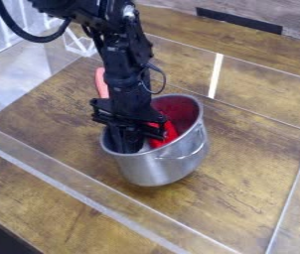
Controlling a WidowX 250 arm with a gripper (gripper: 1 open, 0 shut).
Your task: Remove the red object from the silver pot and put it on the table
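The silver pot (164,157) stands on the wooden table (245,198), a little left of the middle. The red object (176,119) lies inside it; only its far part shows, and it casts a red glow on the inner wall. My gripper (131,137) reaches straight down into the pot's left half, its dark fingers together. The tips are low inside the pot, right by the red object. The arm hides whether they hold it.
Clear acrylic walls (217,75) border the table at the back, left and front. A reddish-pink thing (102,83) shows just left of the arm, behind the pot. Bare wood lies to the right of the pot and in front of it.
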